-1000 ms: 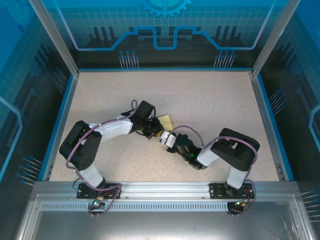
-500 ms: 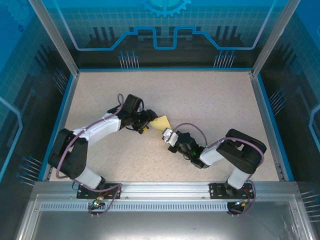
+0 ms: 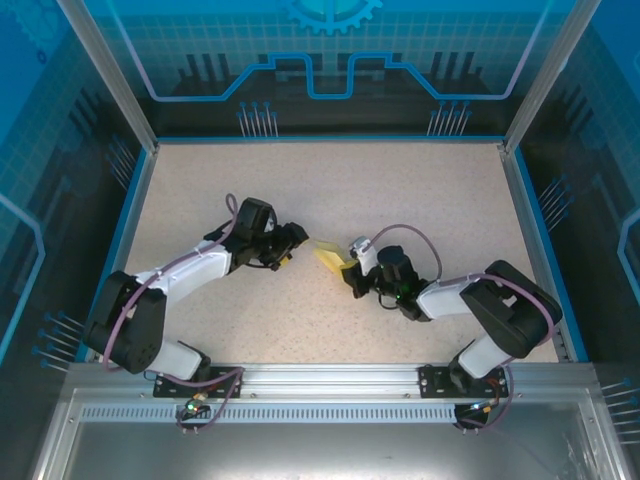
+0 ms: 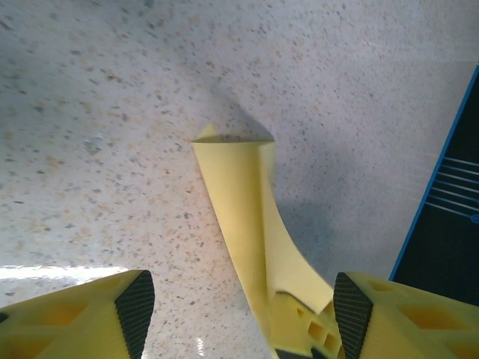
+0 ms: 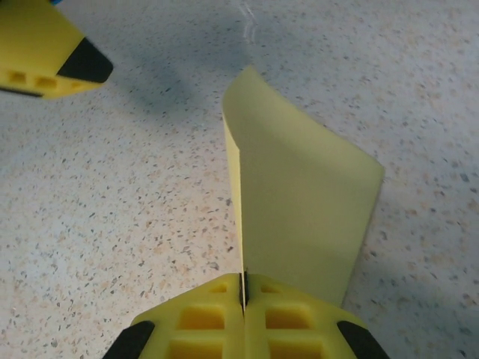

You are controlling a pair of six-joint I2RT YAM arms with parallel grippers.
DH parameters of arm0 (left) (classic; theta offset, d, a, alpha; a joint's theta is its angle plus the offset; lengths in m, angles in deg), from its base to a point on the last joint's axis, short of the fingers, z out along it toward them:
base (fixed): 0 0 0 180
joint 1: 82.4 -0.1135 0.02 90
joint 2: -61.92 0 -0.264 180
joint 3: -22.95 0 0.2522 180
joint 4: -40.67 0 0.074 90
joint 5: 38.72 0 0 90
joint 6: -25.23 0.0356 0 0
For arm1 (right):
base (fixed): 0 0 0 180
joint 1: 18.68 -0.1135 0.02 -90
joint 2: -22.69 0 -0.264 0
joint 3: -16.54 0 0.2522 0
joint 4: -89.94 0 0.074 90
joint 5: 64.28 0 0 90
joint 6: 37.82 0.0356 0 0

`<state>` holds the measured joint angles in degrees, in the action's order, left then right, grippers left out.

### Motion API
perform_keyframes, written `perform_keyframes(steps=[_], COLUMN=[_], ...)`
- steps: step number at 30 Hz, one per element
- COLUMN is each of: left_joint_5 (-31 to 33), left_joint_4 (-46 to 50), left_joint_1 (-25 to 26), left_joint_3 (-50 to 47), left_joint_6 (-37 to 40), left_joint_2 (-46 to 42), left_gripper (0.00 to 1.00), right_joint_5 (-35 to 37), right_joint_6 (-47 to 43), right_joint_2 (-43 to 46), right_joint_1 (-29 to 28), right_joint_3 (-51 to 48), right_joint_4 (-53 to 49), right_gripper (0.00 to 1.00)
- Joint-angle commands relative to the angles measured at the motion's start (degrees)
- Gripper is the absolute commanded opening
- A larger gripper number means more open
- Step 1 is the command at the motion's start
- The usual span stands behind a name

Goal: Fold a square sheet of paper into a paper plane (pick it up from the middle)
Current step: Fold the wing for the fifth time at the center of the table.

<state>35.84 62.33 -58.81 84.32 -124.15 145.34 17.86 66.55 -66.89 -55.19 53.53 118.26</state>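
Note:
The sheet of paper (image 3: pixel 328 256) is pale yellow and folded double, standing on edge off the table near its middle. My right gripper (image 3: pixel 347 272) is shut on its near end. In the right wrist view the jaws of the right gripper (image 5: pixel 243 288) meet on the paper (image 5: pixel 299 202), whose one flap curls off to the right. My left gripper (image 3: pixel 290 243) is open just left of the paper and not touching it. The left wrist view has the left gripper (image 4: pixel 243 310) spread wide, with the paper (image 4: pixel 247 202) between its fingers and the right gripper's fingertips (image 4: pixel 299 329) clamping the lower end.
The speckled beige table (image 3: pixel 420 190) is ringed by a blue rim (image 3: pixel 525 230) and clear panels. That blue rim (image 4: pixel 434 194) shows at the right of the left wrist view. One finger (image 5: pixel 45 52) of the left gripper sits at the top left of the right wrist view.
The left gripper has drawn back to the left, away from the paper. The right gripper has turned almost in place, holding the paper, which now stands on edge.

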Motion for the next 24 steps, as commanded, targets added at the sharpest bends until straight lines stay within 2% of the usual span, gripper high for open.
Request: perform_keyframes(steps=[1,4,13,17,24], left_joint_5=[-2.3,-2.7,-5.0,-5.7,-6.6], left_joint_4=[-5.6,-7.6,-11.0,-12.7,-14.6], left_joint_1=[1.5,2.5,5.5,6.4,7.8], left_joint_3=[-1.2,-1.2,1.5,2.1,2.5], left_joint_6=[1.9,1.8,2.3,2.0,1.6], left_joint_2=[1.4,3.2,9.3,11.6,14.5], left_gripper=[0.67,0.66,0.65,0.62,0.51], right_joint_5=[-5.8,-9.7,-19.6,-21.6,-21.8], right_joint_6=[9.2,11.4,17.2,17.3,17.7], right_joint_2=[0.9,0.0,-2.7,-4.3,-6.3], right_joint_1=[2.9,5.2,9.9,10.1,10.2], right_joint_3=[1.9,5.0,6.4,6.7,6.5], right_joint_4=[-3.2,-9.5,-10.0,-10.6,-10.6], right_gripper=[0.0,0.0,0.0,0.0,0.04])
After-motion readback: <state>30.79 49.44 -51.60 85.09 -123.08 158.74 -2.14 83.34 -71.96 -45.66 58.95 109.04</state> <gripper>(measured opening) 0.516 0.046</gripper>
